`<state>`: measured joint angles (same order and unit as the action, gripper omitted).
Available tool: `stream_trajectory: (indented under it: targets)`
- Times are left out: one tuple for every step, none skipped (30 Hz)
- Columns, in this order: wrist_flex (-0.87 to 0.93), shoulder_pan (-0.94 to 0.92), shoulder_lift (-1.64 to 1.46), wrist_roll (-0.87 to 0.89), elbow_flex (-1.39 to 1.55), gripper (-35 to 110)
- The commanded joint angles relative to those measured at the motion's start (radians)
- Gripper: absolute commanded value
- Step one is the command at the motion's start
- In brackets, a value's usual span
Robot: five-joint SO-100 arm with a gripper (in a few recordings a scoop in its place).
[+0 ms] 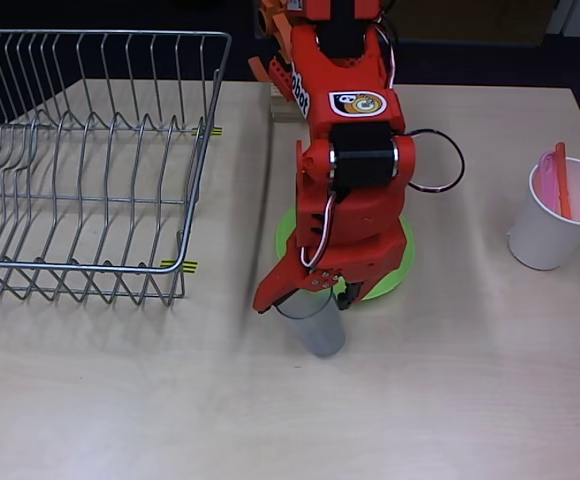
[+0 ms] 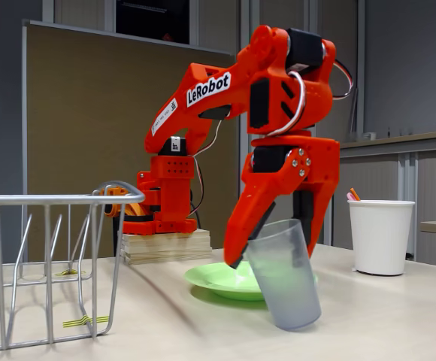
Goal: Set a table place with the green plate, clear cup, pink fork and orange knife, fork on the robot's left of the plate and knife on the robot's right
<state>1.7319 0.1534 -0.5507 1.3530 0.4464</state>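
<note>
Near the table's middle, toward its front edge, the gripper (image 2: 267,226) opens to let go of the cup (image 2: 283,277) by its rim, tilted just beside the plate (image 2: 214,280); next the cup likely settles upright.

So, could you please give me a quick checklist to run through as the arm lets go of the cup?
1. Fingers at the clear cup rim: ok.
2. Cup base flat on the table: not ok, it tilts.
3. Cup clear of the green plate: ok.
4. Plate placed: ok.
5. Pink fork and orange knife laid out: not ok, both stand in the white cup.
</note>
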Motion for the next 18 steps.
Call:
stream_trajectory:
  targets:
    - [0.028, 0.015, -0.021, 0.02, -0.02, 47]
    - [0.029, 0.018, -0.021, 0.02, -0.023, 47]
    - [0.031, 0.02, -0.023, 0.023, -0.026, 47]
    - [0.034, 0.023, -0.023, 0.026, -0.031, 48]
    - [0.035, 0.025, -0.023, 0.028, -0.035, 48]
    - [0.037, 0.028, -0.023, 0.029, -0.041, 48]
    - [0.037, 0.029, -0.02, 0.031, -0.049, 48]
    - [0.04, 0.032, -0.017, 0.031, -0.057, 48]
    - [0.043, 0.034, -0.014, 0.035, -0.066, 48]
    - [0.044, 0.037, -0.011, 0.038, -0.072, 48]
    - [0.044, 0.04, -0.008, 0.04, -0.077, 48]
    - [0.044, 0.043, -0.005, 0.041, -0.084, 48]
    - [0.048, 0.044, -0.002, 0.044, -0.092, 48]
    - [0.049, 0.048, 0.0, 0.046, -0.098, 48]
    - [0.051, 0.051, 0.003, 0.048, -0.103, 48]
    - [0.055, 0.054, 0.003, 0.052, -0.104, 48]
    - [0.061, 0.057, 0.002, 0.055, -0.106, 48]
    - [0.071, 0.061, -0.002, 0.058, -0.106, 48]
